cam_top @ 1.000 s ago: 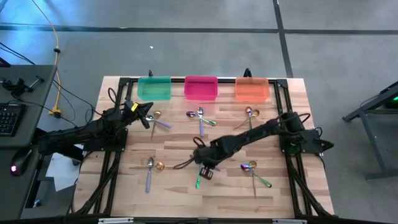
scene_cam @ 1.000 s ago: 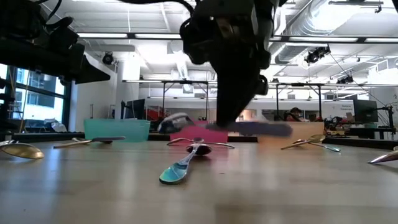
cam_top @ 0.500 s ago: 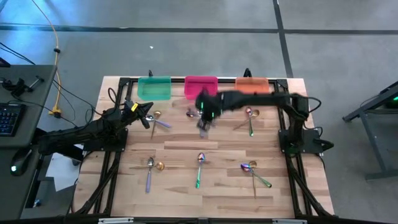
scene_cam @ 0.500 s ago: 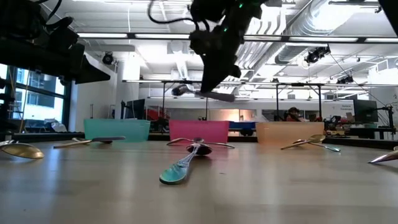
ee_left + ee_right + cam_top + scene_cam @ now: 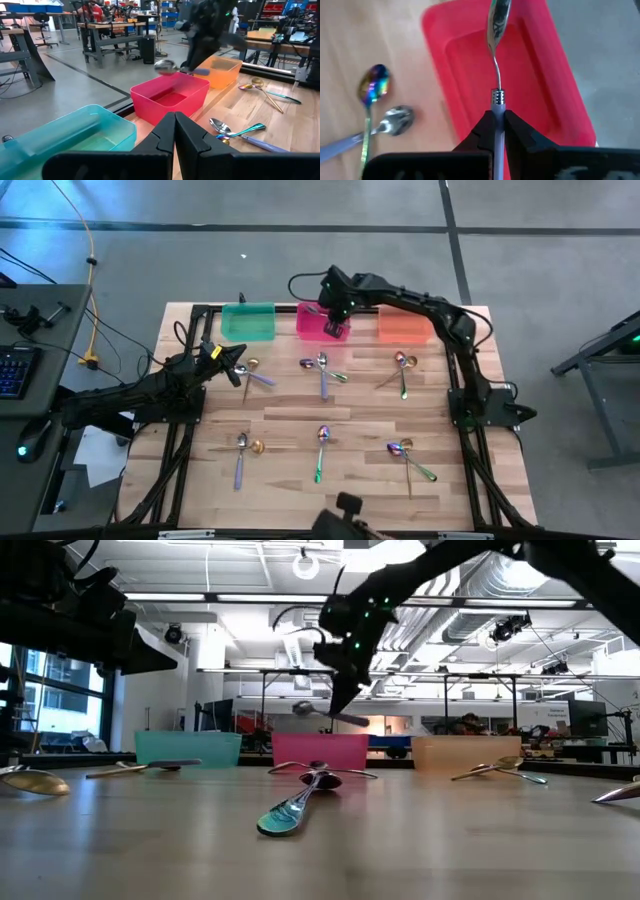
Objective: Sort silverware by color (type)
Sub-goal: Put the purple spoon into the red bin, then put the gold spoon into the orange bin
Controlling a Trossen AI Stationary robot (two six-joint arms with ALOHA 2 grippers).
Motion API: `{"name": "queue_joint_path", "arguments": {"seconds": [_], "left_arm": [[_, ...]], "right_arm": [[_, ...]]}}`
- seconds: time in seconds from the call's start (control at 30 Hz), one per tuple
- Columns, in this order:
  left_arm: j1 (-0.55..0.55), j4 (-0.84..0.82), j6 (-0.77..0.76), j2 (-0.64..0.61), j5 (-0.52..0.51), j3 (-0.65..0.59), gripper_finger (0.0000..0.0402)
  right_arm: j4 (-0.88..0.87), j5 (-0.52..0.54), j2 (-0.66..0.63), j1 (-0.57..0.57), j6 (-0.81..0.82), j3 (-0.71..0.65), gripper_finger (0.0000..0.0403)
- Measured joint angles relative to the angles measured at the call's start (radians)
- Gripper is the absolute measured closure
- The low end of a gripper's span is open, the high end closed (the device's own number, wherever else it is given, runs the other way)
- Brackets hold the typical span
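High view: right gripper (image 5: 336, 318) now poised over the pink bin (image 5: 316, 327) at 12 o'clock on the table (image 5: 290, 405), having swung there from 6 o'clock within a second; left gripper (image 5: 238, 368) parked at 9 o'clock beside a gold and lavender spoon pair (image 5: 255, 374), unmoved; other spoons scattered at 6, 4 and 2 o'clock, those at 4 and 2 in crossed pairs; teal bin (image 5: 247, 322) at 11, orange bin (image 5: 405, 324) at 1

Low view: held above the pink bin's rim, a lavender-handled spoon (image 5: 330, 715) lying roughly level, clear of the bin; a second ago blurred and much nearer the lens

Left wrist view: left jaws pressed together, holding nothing; same spoon seen hanging over the pink bin

Right wrist view: right jaws clamped narrow on the lavender handle, shiny bowl pointing out over the bin's interior, bin looking bare inside

Judged: carry finished, release into pink apparently next; if so, first lavender spoon sorted, most silverware left on the table
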Motion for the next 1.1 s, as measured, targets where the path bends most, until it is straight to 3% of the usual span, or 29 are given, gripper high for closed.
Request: {"name": "queue_joint_path", "arguments": {"seconds": [0.23,0.57,0.93,1.1], "left_arm": [[0.000,0.000,0.000,0.000,0.000,0.000,0.0402],[0.000,0.000,0.000,0.000,0.000,0.000,0.0402],[0.000,0.000,0.000,0.000,0.000,0.000,0.0402],[0.000,0.000,0.000,0.000,0.000,0.000,0.0402]], "right_arm": [[-0.004,-0.034,0.114,-0.025,0.027,0.108,0.0402],[-0.022,-0.043,0.193,-0.025,0.042,0.117,0.0400],[-0.065,-0.021,0.190,-0.022,0.078,0.119,0.0299],[-0.138,0.051,0.174,0.001,0.081,0.174,0.0304]]}}
